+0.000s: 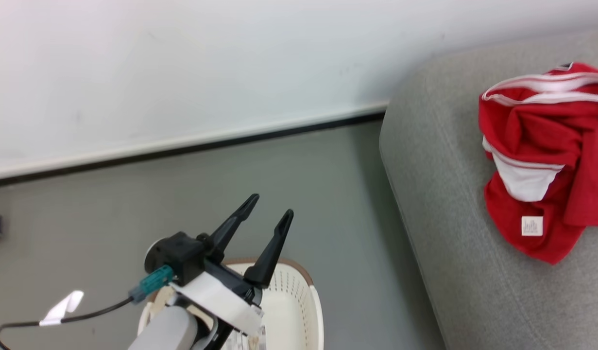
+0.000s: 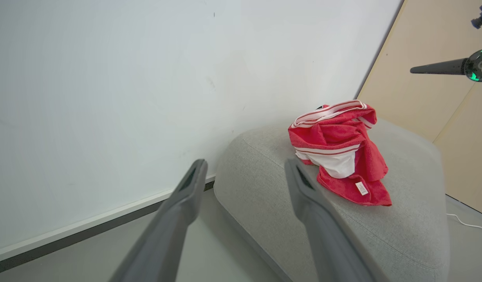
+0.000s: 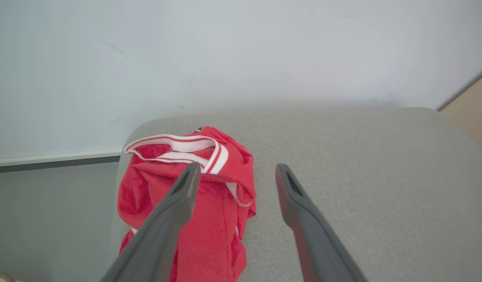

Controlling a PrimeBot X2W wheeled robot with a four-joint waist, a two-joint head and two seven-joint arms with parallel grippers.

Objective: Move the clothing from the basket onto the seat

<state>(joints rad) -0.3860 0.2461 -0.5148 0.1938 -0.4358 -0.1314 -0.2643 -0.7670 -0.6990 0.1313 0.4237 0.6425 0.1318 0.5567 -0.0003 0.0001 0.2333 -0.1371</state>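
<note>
The grey seat [image 1: 449, 194] is the biggest thing here, and the red clothing [image 1: 541, 146] lies crumpled on top of the seat, near its rounded corner by the wall. The basket [image 1: 294, 291] stands on the floor beside the seat, not touching it; the arm hides much of its inside. The left claw [image 1: 272, 204] hangs over the basket, away from the seat, released and with nothing in it. The right claw [image 3: 237, 167] hovers above the seat, spread wide and empty, both fingers well clear of the clothing. I judge the step is to grasp: the right claw should come down onto the red clothing and close on it.
</note>
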